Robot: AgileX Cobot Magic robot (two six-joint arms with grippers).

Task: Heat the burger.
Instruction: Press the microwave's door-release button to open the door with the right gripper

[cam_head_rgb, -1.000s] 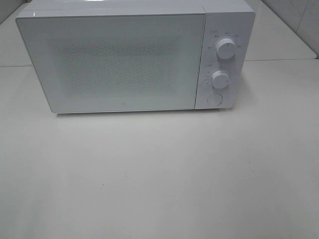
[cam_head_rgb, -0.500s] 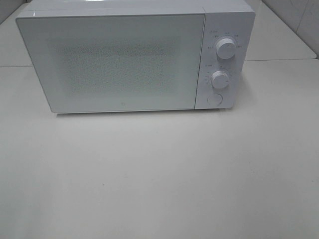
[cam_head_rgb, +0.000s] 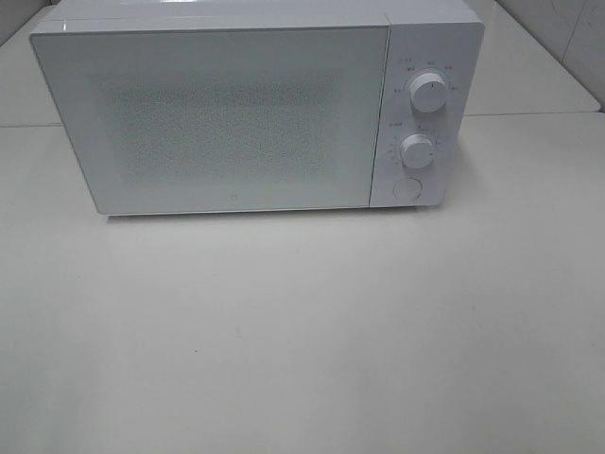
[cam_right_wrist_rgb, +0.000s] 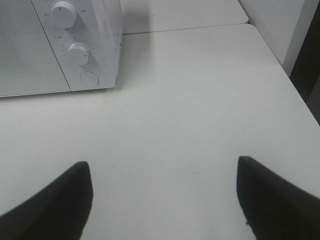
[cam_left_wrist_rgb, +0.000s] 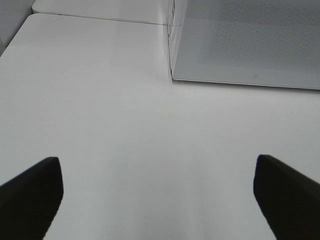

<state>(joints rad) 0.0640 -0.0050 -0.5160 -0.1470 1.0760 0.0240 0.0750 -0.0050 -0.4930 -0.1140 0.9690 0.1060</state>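
The burger is out of view in every frame. A white microwave [cam_head_rgb: 255,109] stands at the back of the white table [cam_head_rgb: 302,331] with its door shut; it has two round knobs [cam_head_rgb: 427,95] and a round button [cam_head_rgb: 406,189] on its right panel. No arm appears in the exterior high view. The left wrist view has my left gripper [cam_left_wrist_rgb: 157,200] open over bare table, in front of the microwave's left corner [cam_left_wrist_rgb: 172,77]. My right gripper [cam_right_wrist_rgb: 165,197] is open too, with nothing between its dark fingers [cam_right_wrist_rgb: 55,205], in front of the microwave's control panel [cam_right_wrist_rgb: 80,52].
The table's right edge [cam_right_wrist_rgb: 292,82] runs close to a white wall. A seam [cam_head_rgb: 529,114] joins this table to another behind it. Open tabletop lies in front of the microwave.
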